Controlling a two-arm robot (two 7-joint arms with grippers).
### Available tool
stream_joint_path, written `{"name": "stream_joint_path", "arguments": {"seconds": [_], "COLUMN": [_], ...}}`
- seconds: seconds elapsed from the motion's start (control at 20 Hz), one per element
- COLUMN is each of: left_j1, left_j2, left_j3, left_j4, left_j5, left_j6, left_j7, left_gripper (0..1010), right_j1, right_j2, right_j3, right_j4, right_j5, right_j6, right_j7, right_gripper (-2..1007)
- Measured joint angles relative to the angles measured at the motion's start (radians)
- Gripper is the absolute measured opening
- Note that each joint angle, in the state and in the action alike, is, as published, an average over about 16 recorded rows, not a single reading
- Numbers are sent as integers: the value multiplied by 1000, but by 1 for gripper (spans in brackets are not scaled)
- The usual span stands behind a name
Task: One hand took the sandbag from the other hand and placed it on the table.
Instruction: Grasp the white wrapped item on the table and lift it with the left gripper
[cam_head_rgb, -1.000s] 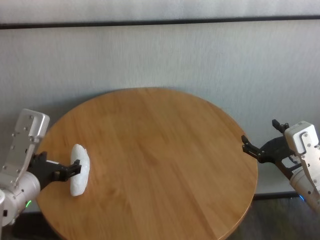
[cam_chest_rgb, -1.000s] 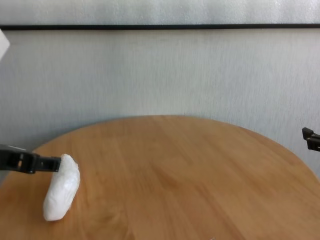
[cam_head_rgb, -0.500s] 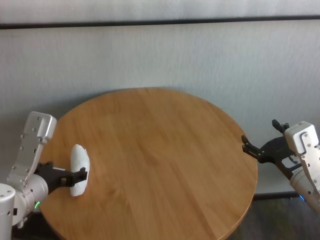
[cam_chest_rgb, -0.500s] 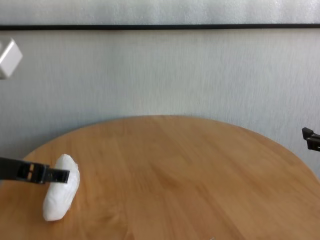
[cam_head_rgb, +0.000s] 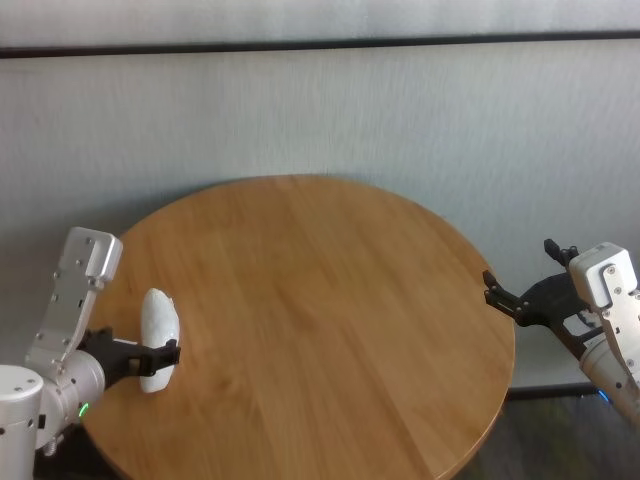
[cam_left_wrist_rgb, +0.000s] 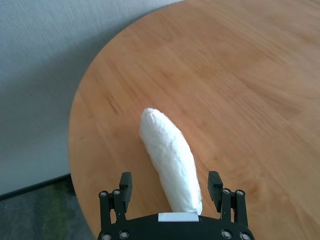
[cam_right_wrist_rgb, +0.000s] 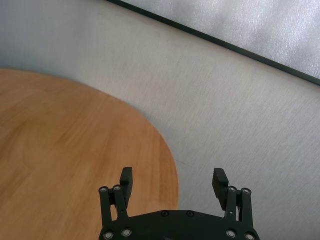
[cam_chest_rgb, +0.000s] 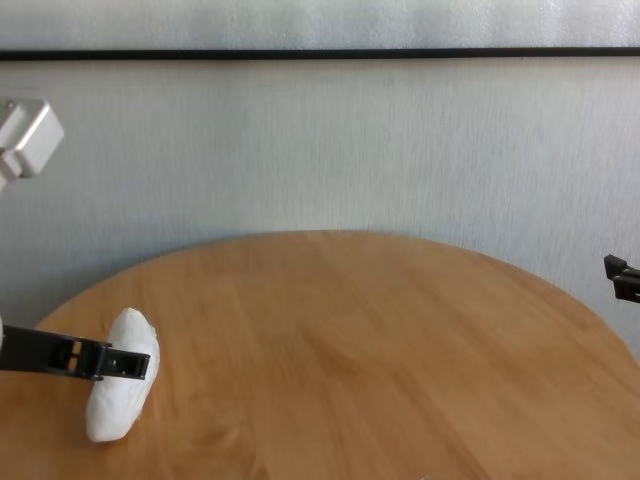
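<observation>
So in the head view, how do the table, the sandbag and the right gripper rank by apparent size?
1. Table: by far the largest, filling the middle of the view.
2 and 3. Right gripper, open off the table's right edge, and sandbag, lying between the left gripper's open fingers: they look about alike, so I will not rank them.

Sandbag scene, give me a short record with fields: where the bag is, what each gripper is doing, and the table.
sandbag: lying on the table near its left edge
left gripper: open, fingers either side of the sandbag's near end, not touching it
right gripper: open, empty, off the table's right edge
table: round, light-brown wood grain
</observation>
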Motion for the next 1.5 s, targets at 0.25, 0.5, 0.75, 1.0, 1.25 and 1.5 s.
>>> {"name": "stream_joint_path", "arguments": {"seconds": [0.25, 0.5, 0.75, 1.0, 1.25, 1.5], "left_j1": [-17, -30, -39, -46, -54, -62], "left_j2": [-10, -16, -23, -30, -37, -44], "left_j3": [9, 16, 18, 19, 20, 20], "left_j4": [28, 50, 70, 90, 113, 136], "left_j5": [19, 35, 44, 53, 63, 73], "left_j6": [-12, -22, -25, -29, -34, -39], "left_j7": [-16, -34, -52, -69, -85, -100], "left_gripper": [999, 999, 999, 999, 999, 999], "right_j1": [0, 0, 0, 0, 0, 0], "right_j2": [0, 0, 0, 0, 0, 0], "right_j3": [0, 0, 0, 0, 0, 0], "right_j4": [0, 0, 0, 0, 0, 0], "right_j5": [0, 0, 0, 0, 0, 0], "right_j6": [0, 0, 0, 0, 0, 0], "right_j7": [0, 0, 0, 0, 0, 0], "right_gripper": [1005, 1005, 1005, 1005, 1005, 1005]}}
